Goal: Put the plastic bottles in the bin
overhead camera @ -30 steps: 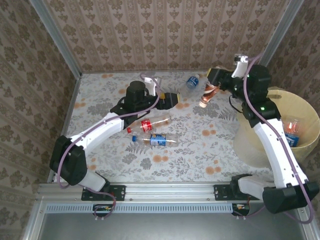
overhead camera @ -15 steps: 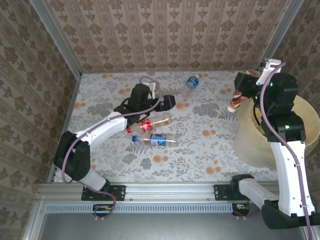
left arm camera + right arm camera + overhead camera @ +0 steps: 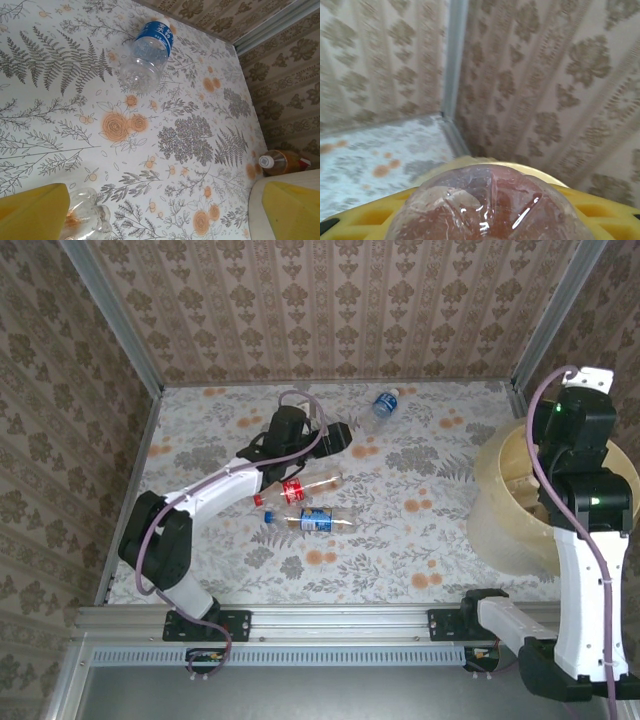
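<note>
**Yellow fingers (image 3: 362,217) clamp a red-tinted bottle (image 3: 487,197) over the bin (image 3: 505,530)**

From above, the pale-yellow bin stands at 3 o'clock on the floral tabletop (image 3: 430,540), and the right arm's wrist hangs over its mouth. In the right wrist view the right pincer (image 3: 485,222) is closed narrow on the red-tinted bottle, whose moulded base faces the camera.

The left pincer (image 3: 342,436) reaches to the right with its jaws spread wide, holding nothing. Near it a blue-label bottle (image 3: 383,405) lies on its side at 12 o'clock, near the back wall.

In the left wrist view a crumpled clear bottle (image 3: 86,218) lies just beside the left finger; I cannot tell whether they touch.

Near the tabletop's middle, a red-label bottle (image 3: 298,488) and a second blue-label bottle (image 3: 318,521) lie side by side. The red-label one is on the 12 o'clock side.
</note>
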You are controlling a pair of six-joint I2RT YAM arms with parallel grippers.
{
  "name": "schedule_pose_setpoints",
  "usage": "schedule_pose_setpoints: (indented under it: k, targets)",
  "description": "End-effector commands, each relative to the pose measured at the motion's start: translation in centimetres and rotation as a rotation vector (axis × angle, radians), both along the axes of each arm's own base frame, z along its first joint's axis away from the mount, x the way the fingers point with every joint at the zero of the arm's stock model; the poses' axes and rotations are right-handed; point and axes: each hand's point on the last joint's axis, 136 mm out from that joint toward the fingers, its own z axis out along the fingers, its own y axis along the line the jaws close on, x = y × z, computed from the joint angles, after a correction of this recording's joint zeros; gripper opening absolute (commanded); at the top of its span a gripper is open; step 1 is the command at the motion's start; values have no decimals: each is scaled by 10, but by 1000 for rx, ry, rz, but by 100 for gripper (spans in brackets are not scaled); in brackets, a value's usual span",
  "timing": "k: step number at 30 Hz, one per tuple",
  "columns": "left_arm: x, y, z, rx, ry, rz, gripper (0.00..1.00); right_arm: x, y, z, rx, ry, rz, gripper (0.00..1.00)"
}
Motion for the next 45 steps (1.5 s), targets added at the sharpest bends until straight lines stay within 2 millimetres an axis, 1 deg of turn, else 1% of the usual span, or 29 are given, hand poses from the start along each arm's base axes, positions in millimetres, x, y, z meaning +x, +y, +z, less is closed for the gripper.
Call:
schedule_pose_setpoints:
  k: [1, 5, 8, 10, 12, 14, 15, 18, 19, 23, 29, 33, 36, 38, 40, 45]
  targets:
    - [9, -5, 11, -28, -7, 30, 100, -20, -28, -10, -95, 149, -146, 43]
    - [10, -5, 9, -23, 7, 33, 100, -22, -43, -24, -98, 231, -202, 45]
    - [11, -5, 7, -20, 11, 39, 100, -23, -53, -41, -85, 305, -225, 47]
    - [11, -5, 6, -18, 13, 43, 100, -24, -60, -58, -49, 368, -243, 51]
    - [12, -4, 4, -14, 17, 47, 100, -25, -63, -76, -1, 424, -258, 60]
    - [12, -4, 3, -14, 21, 48, 100, -26, -66, -87, 17, 467, -281, 72]
    - [12, -4, 3, -15, 22, 47, 100, -23, -65, -93, 30, 482, -270, 77]
    - [11, -4, 1, -10, 25, 48, 100, -13, -57, -100, 80, 472, -209, 85]
    - [11, -3, 0, -6, 26, 50, 100, -10, -54, -100, 96, 459, -191, 87]
    - [11, 0, -2, -3, 27, 57, 100, -3, -48, -99, 134, 422, -155, 89]
    - [12, 3, -5, 2, 32, 69, 100, 4, -39, -102, 171, 412, -104, 94]
    - [13, 6, -8, 4, 38, 79, 100, 7, -33, -92, 185, 355, -81, 100]
    - [13, 8, -9, 3, 40, 83, 100, 9, -26, -80, 194, 295, -57, 100]
    - [13, 10, -10, 6, 41, 90, 100, 13, -16, -73, 204, 253, -16, 100]
    - [14, 13, -9, 5, 38, 97, 100, 18, -2, -64, 215, 205, 45, 100]
    - [14, 23, -10, 8, 35, 119, 100, 36, 40, -42, 223, 111, 204, 100]
